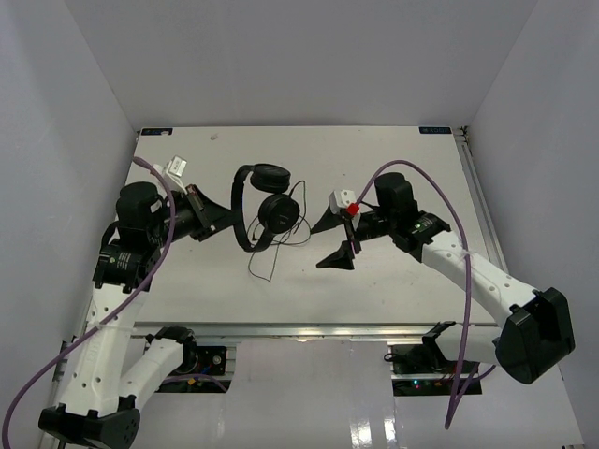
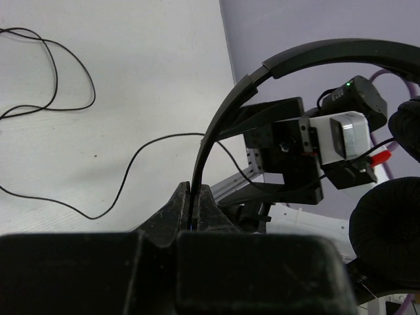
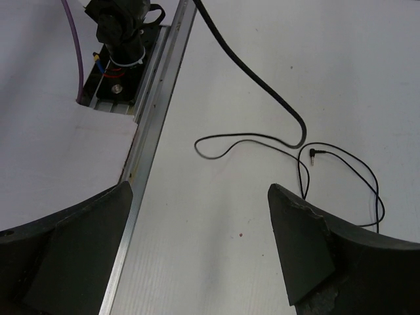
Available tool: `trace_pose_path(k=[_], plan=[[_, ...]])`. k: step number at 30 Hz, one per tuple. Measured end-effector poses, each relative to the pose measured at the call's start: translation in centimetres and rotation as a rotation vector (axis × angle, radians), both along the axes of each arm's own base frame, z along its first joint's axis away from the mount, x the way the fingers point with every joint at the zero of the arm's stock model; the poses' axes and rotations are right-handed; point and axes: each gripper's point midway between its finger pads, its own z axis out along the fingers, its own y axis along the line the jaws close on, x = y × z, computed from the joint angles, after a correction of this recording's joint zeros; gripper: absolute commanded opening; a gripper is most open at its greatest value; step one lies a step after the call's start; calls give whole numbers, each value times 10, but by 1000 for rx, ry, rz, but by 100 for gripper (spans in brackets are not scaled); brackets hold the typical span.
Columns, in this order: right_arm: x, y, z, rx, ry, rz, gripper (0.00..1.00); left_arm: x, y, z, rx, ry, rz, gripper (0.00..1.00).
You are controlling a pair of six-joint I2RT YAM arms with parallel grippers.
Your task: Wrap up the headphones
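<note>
**Over the table [image 1: 393, 159], a slack cord was the risk**

On the left, my left gripper [image 2: 195, 197] pinched the headband [image 2: 223, 111] of the headphones [image 1: 267, 208], held above the surface. Their cord [image 1: 266, 264] trailed loose. On the right, the right gripper [image 3: 200, 197] stood spread and empty; I feared it could miss this thin cord, or tug the headband free.

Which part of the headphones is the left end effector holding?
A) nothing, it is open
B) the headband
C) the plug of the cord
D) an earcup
B: in the left wrist view, the left end effector is shut on the thin headband of the headphones.
</note>
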Motion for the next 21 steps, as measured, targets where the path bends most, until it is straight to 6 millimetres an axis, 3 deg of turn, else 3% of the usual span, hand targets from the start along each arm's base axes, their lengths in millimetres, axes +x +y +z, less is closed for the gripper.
trace_pose_path(k=[4, 11, 15, 21], plan=[[7, 13, 4, 25, 13, -15, 90, -3, -3, 18, -37, -20, -9, 0], [36, 36, 18, 79, 88, -109, 91, -8, -6, 57, -86, -78, -22, 0], [16, 53, 23, 101, 125, -59, 90, -11, -7, 71, -101, -100, -32, 0], [-33, 65, 1, 82, 201, 46, 91, -8, -8, 73, -111, -88, -33, 0]])
